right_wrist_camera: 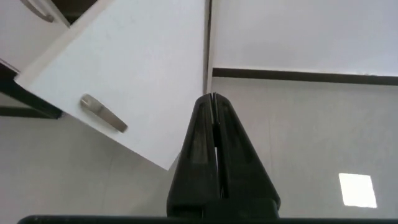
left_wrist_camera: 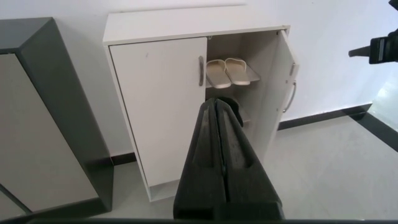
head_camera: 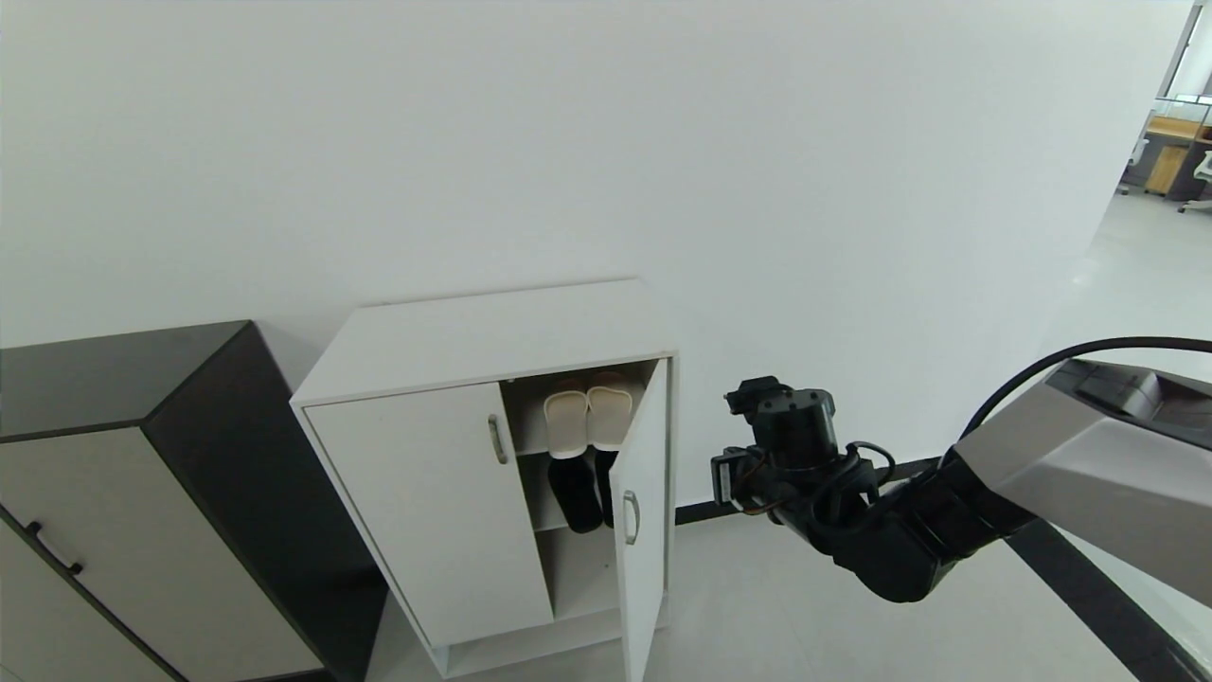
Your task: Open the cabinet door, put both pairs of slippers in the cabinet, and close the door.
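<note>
The white cabinet (head_camera: 473, 332) stands against the wall with its left door (head_camera: 426, 511) closed and its right door (head_camera: 642, 493) swung open. A white pair of slippers (head_camera: 587, 417) lies on the top shelf, and a black pair (head_camera: 579, 493) on the shelf below. My right arm (head_camera: 805, 464) hangs to the right of the open door. In its wrist view the right gripper (right_wrist_camera: 214, 102) is shut and empty, close to the door's outer face (right_wrist_camera: 137, 68) and handle (right_wrist_camera: 102, 113). My left gripper (left_wrist_camera: 216, 106) is shut and empty, pointing at the cabinet opening from some way off; the white slippers (left_wrist_camera: 231, 71) show beyond it.
A taller dark cabinet (head_camera: 114, 455) with a light front stands just left of the white one. A black baseboard (head_camera: 705, 511) runs along the wall. Open grey floor (head_camera: 757, 606) lies in front and to the right. Office furniture (head_camera: 1174, 152) stands far off at the right.
</note>
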Tool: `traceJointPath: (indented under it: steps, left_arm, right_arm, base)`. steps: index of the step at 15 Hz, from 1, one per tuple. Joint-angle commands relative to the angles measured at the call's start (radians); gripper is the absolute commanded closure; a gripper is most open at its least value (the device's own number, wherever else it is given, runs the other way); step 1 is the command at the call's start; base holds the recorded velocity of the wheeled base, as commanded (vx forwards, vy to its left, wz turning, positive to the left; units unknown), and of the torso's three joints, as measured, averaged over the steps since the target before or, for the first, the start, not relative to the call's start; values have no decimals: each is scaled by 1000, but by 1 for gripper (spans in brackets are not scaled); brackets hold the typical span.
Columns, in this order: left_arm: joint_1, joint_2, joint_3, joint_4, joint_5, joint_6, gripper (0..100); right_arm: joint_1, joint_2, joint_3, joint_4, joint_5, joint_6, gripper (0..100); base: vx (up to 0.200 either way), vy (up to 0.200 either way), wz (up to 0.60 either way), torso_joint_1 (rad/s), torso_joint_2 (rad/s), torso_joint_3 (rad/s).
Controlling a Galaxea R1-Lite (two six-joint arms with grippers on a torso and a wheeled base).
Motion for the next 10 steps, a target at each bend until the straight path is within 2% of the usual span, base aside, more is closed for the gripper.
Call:
traceJointPath:
  steps: [1, 8, 10]
  left_arm:
    - [0, 1, 1, 0, 0, 0, 100]
    - [0, 1, 1, 0, 0, -2, 100]
    - [0, 1, 1, 0, 0, -2, 100]
  right_arm:
    - [8, 1, 8, -19, 0, -4, 100]
    - [35, 4, 53, -88, 4, -38, 100]
    - [41, 12, 53, -88, 3, -38, 100]
  base:
    - [0, 0, 0, 0, 0, 0]
    - [0, 0, 0, 0, 0, 0]
    - [0, 0, 600, -5, 2, 5]
